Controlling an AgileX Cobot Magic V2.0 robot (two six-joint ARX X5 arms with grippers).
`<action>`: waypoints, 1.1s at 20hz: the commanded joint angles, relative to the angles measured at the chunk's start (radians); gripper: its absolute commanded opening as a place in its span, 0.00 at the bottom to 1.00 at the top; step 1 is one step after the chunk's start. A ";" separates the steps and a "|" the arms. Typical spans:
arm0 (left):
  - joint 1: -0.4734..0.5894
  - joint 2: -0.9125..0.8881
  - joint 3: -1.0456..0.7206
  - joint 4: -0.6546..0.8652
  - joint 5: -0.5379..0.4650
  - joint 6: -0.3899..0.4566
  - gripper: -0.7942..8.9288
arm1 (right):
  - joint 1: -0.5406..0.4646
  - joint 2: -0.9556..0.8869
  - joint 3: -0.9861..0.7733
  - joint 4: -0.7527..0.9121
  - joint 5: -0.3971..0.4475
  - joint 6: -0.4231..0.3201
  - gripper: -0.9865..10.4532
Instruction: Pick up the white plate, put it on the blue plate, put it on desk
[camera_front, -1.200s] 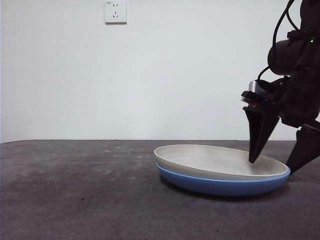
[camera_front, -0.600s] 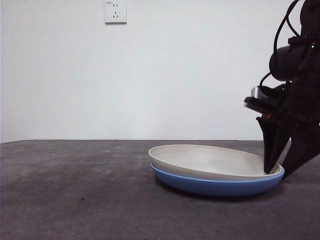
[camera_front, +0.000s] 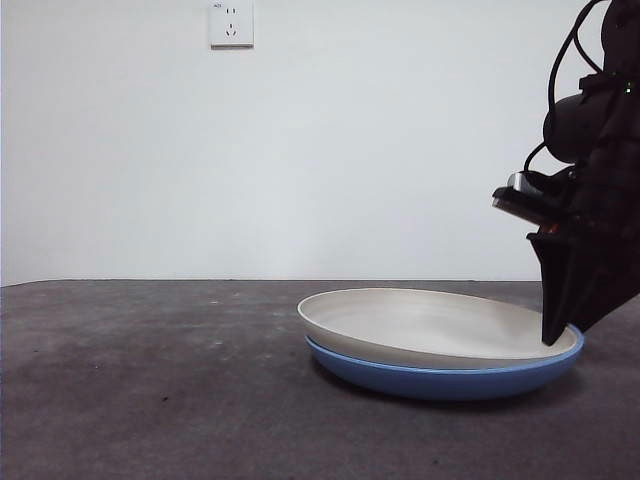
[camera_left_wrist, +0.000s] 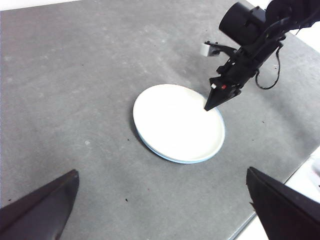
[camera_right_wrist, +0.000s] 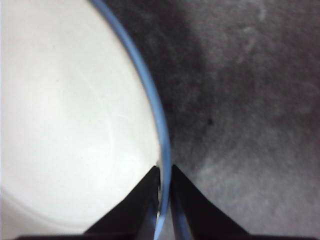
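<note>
The right gripper (camera_right_wrist: 161, 172) is pinching the stacked rims, its two black jaws nearly together with one inside the white plate (camera_front: 430, 322) and one outside the blue plate (camera_front: 445, 380). Whether it is gripping both rims or only the white one is hard to tell. The white plate is sitting nested in the blue plate on the desk (camera_front: 150, 380), near the right side in the front view. In my judgement the stacking is done and the last step is beginning; lifting would call for a firm, level hold. The right arm is slanting steeply down onto the rim. The left gripper (camera_left_wrist: 160, 210) is hanging high and well away, jaws spread wide, holding nothing.
</note>
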 joint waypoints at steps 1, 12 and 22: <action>-0.007 0.005 0.007 0.006 -0.004 -0.003 0.66 | -0.003 -0.002 0.068 -0.061 0.015 -0.031 0.09; -0.007 0.005 0.007 0.006 -0.004 -0.003 0.66 | 0.102 -0.003 0.198 -0.135 -0.031 0.000 0.09; -0.007 0.005 0.007 0.006 -0.004 -0.003 0.66 | 0.221 0.083 0.197 -0.072 -0.012 0.047 0.09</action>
